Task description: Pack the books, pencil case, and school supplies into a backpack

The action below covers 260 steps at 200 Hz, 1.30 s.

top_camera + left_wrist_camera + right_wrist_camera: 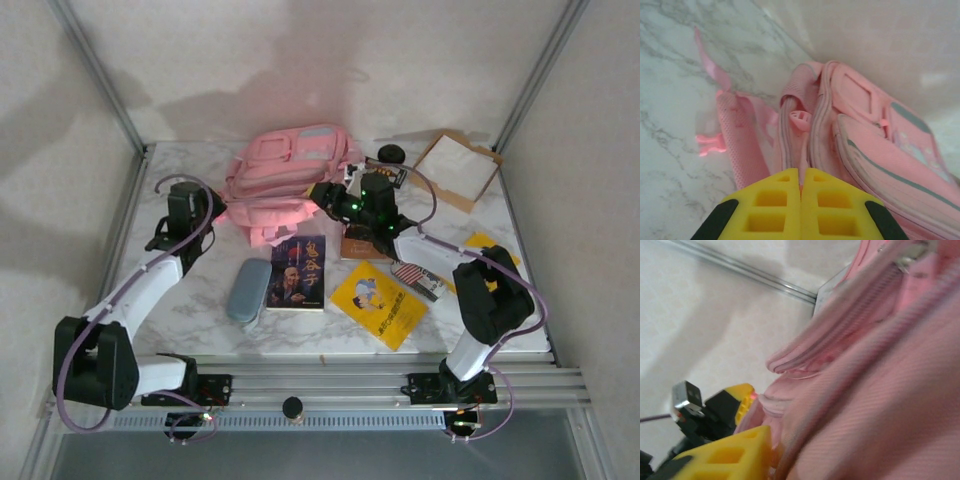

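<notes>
Pink backpack needs its mouth widened. Left gripper, pads pressed together apparently on its left seam, should anchor. Right gripper at its right side, spread unclear, should pull away. Books lie just in front.

I count four books, one backpack, one pencil case, one flag pack, one tray, one black disc.
</notes>
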Each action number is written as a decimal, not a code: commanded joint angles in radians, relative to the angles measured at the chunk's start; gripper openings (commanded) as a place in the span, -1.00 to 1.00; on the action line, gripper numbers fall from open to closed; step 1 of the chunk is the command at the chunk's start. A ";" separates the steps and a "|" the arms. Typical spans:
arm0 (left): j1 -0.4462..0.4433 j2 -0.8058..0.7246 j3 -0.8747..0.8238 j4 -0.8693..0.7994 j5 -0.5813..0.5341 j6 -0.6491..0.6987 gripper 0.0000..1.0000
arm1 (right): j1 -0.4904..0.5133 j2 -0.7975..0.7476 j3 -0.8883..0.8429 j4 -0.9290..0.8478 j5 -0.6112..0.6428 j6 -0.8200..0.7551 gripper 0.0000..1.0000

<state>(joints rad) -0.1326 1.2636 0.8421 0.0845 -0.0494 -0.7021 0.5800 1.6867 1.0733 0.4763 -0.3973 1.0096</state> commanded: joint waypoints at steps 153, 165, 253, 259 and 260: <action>-0.058 -0.013 0.066 0.120 0.124 0.072 -1.00 | -0.035 -0.183 0.327 -0.853 -0.020 -0.793 0.88; -0.058 -0.008 0.057 0.133 0.106 0.056 -1.00 | -0.037 -0.191 0.310 -0.857 -0.066 -0.781 0.93; -0.070 -0.045 -0.010 0.201 0.194 0.067 -1.00 | 0.109 0.030 0.449 -0.765 0.038 -0.996 0.84; -0.070 -0.056 -0.017 0.203 0.194 0.075 -1.00 | 0.109 0.062 0.483 -0.774 0.025 -1.024 0.83; -0.069 -0.058 -0.018 0.204 0.194 0.076 -1.00 | 0.122 0.068 0.490 -0.776 0.024 -1.030 0.83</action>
<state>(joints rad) -0.1932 1.2751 0.8341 0.1856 0.1089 -0.6426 0.6971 1.6543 1.4834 -0.3134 -0.3676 0.1062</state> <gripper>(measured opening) 0.041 0.928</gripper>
